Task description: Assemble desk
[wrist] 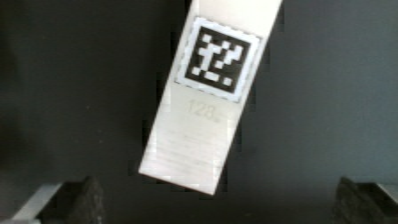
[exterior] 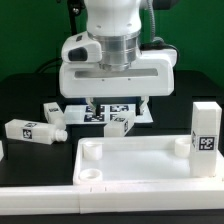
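Note:
The desk's large white panel (exterior: 135, 165) lies flat near the front, its raised rim and round corner sockets facing up. One white tagged leg (exterior: 205, 135) stands upright at the panel's corner on the exterior view's right. Another leg (exterior: 118, 124) lies on the black table just behind the panel, straight below my gripper (exterior: 115, 105). In the wrist view this leg (wrist: 214, 100) runs diagonally with its tag up. My gripper (wrist: 217, 202) hangs open above its lower end, with one dark finger (wrist: 63, 200) well off to either side and not touching it.
Two more tagged legs (exterior: 28, 129) (exterior: 55, 112) lie on the table towards the exterior view's left. The marker board (exterior: 100, 112) lies behind the gripper and the legs. A white ledge (exterior: 100, 207) runs along the front edge.

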Action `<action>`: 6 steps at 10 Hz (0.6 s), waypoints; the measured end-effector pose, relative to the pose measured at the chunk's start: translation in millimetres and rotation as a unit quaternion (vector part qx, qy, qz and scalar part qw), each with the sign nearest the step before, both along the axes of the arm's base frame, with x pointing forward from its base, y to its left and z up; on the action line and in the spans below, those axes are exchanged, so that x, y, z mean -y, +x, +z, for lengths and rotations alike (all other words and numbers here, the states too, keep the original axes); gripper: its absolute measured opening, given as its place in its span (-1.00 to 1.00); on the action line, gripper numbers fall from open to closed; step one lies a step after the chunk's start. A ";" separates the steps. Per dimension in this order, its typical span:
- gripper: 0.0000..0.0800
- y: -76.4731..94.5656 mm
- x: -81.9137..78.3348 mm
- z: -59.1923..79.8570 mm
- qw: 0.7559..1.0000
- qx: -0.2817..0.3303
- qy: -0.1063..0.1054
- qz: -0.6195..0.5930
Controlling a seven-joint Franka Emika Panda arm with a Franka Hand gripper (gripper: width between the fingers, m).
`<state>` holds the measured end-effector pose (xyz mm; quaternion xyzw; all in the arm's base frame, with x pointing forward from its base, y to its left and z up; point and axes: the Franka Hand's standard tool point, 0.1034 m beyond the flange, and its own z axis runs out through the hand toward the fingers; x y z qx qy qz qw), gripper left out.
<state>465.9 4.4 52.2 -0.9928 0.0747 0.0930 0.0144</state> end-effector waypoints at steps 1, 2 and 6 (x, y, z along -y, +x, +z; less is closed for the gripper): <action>0.62 -0.2 -3.2 -0.2 0.999 -0.002 -0.003 -0.033; 0.62 -0.3 -3.4 -0.5 0.998 -0.003 -0.003 -0.061; 0.62 9.6 4.9 -5.7 0.971 -0.037 0.055 -0.231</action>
